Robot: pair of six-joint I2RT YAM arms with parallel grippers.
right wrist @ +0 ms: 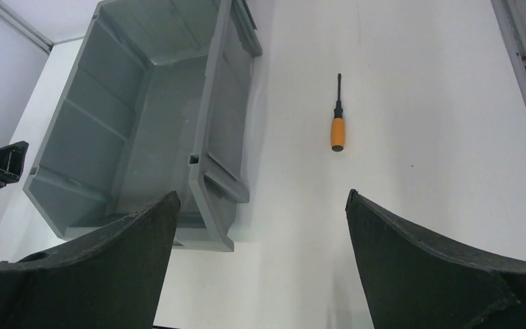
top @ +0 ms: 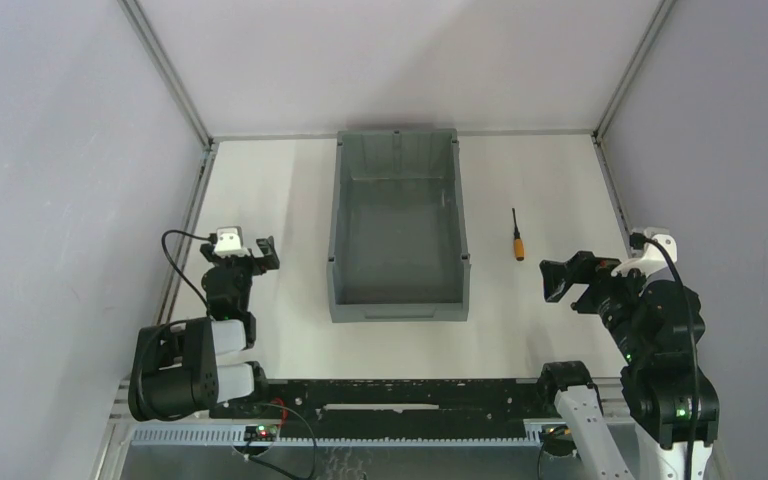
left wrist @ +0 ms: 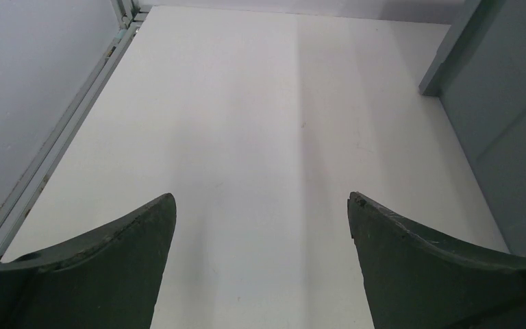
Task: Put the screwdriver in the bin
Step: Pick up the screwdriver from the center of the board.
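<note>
The screwdriver (top: 516,236), orange handle and thin black shaft, lies on the white table right of the bin (top: 397,228), handle toward me. In the right wrist view the screwdriver (right wrist: 337,118) lies ahead of my fingers, and the grey bin (right wrist: 144,116) stands to its left, nothing in it. My right gripper (top: 562,281) is open and holds nothing, a little short and right of the screwdriver. My left gripper (top: 251,254) is open and holds nothing, left of the bin, whose wall (left wrist: 500,137) shows at the right of the left wrist view.
Grey enclosure walls with metal rails (top: 182,230) border the table left, right and back. A black rail (top: 400,395) runs along the near edge between the arm bases. White tabletop (left wrist: 260,137) lies ahead of the left gripper.
</note>
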